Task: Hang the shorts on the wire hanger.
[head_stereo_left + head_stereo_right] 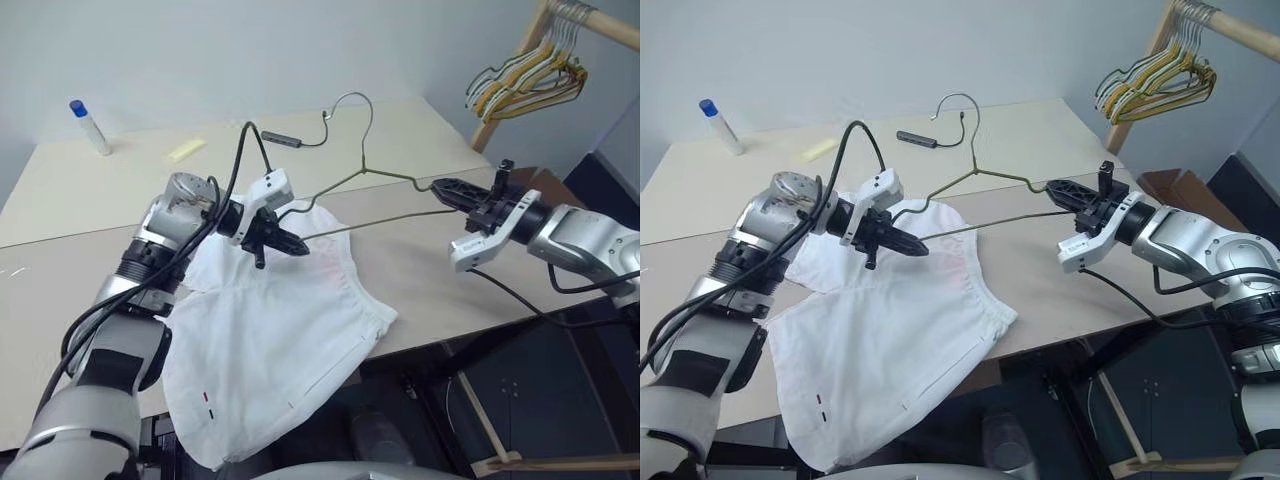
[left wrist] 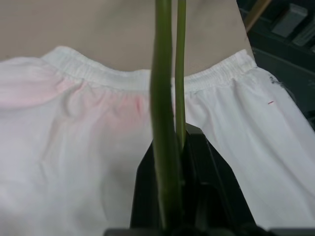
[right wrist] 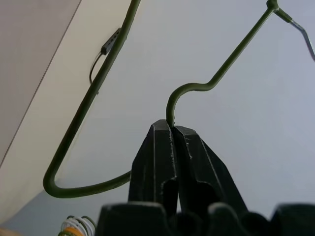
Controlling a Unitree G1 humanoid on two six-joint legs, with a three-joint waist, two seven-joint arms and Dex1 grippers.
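One wire hanger [image 1: 372, 170]: thin plastic-coated metal, dull grey-green, triangular with a curved hook and a small dip bent into each shoulder. It is held up off the counter [image 1: 420, 130] between the two grippers, hook pointing away toward the wall.

Left gripper [image 1: 290, 240]: two black fingers closed on the hanger's left end; in the left wrist view two runs of wire pass side by side between the fingers. Right gripper [image 1: 447, 189]: black fingers pinched on the right shoulder of the wire, just beside the bent dip; in the right wrist view the wire comes out right at the tips.

One pair of shorts [image 1: 280, 330]: soft white cloth, lightly wrinkled, gathered elastic waistband, faint pink tint below the waist, small dark and red stitch marks near the lower hem. They lie flat on the counter under the left gripper and the hanger's bar, the lower part draping over the near edge.

Counter: smooth pale beige board. On it, well apart from the shorts: one white tube with blue cap [image 1: 90, 127], one pale yellow strip [image 1: 185, 150], one thin dark cable with adapter [image 1: 285, 139].

A bunch of yellow, green and white hangers [image 1: 525, 85] hangs from a wooden rail [image 1: 600, 22] at far right.
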